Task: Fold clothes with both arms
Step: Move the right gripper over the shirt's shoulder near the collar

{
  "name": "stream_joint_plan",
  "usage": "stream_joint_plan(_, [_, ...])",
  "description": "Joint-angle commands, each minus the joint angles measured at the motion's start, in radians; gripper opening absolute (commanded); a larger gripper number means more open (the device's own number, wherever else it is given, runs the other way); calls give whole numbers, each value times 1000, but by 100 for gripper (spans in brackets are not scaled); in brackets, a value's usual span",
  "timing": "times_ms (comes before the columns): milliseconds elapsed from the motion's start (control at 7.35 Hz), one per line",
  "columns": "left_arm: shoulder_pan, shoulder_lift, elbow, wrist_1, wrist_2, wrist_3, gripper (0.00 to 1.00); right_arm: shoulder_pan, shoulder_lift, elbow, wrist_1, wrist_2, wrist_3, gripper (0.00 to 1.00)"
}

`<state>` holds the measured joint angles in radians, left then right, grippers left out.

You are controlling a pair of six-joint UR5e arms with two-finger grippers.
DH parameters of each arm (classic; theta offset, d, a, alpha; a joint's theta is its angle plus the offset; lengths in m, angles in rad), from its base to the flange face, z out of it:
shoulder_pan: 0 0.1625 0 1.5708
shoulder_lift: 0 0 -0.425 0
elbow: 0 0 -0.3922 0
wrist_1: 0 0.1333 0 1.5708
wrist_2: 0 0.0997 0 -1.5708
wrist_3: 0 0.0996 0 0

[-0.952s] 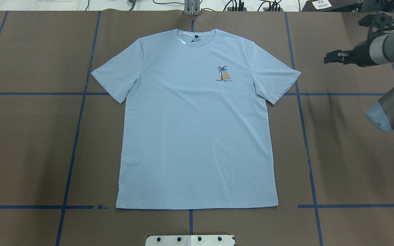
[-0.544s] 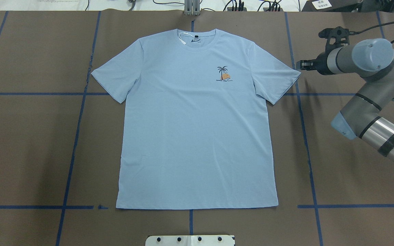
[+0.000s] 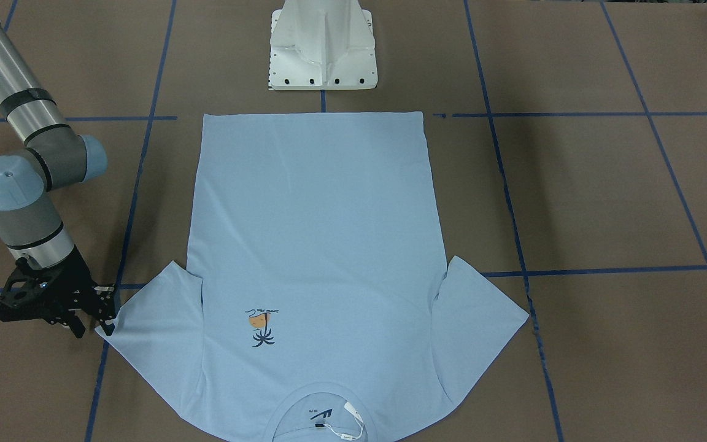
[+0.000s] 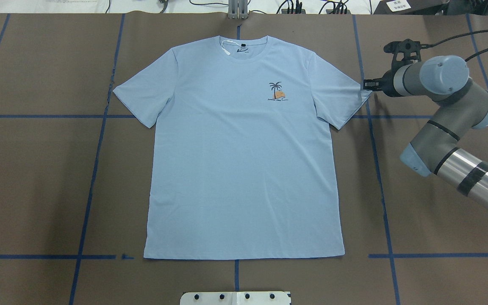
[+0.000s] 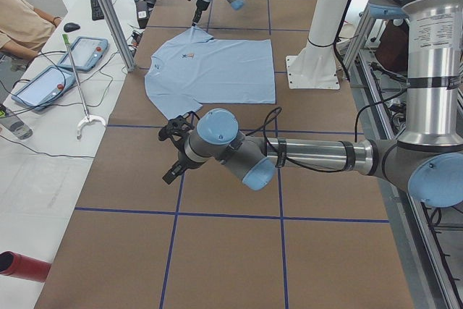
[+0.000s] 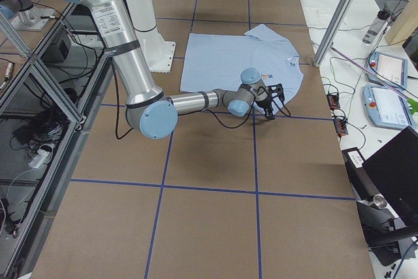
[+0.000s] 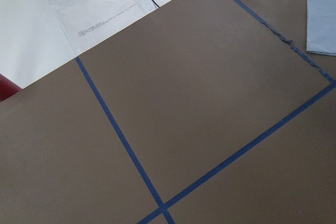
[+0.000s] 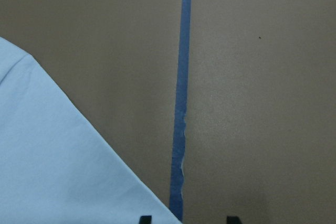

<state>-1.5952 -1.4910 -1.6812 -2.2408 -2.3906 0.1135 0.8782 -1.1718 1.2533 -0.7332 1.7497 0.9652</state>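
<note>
Smooth flat T-shirt (image 4: 244, 169); R fingers (image 4: 371, 81) spread at sleeve (image 4: 341, 93).

Overhead looks forward and down; the front camera faces it across the table (image 4: 36, 169), both showing the T-shirt (image 4: 244, 169). The right wrist camera sits close to the table

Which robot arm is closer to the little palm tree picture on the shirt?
Right. The right gripper is at the sleeve tip nearest the palm print; the left gripper hangs off the shirt, beyond the other sleeve.
</note>
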Motion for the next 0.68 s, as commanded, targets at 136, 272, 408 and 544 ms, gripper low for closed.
stream_joint_plan(136, [0, 0, 0, 0, 1, 0, 100, -8, 3, -6, 2, -7, 0, 13])
stream_joint_plan(272, [0, 0, 0, 1, 1, 0, 100, -10, 3, -6, 3, -7, 3, 0])
stream_joint_plan(408, [0, 0, 0, 0, -1, 0, 100, -10, 3, -3, 3, -7, 7, 0])
stream_joint_plan(544, [0, 0, 0, 0, 1, 0, 100, -12, 15, 9, 2, -4, 12, 0])
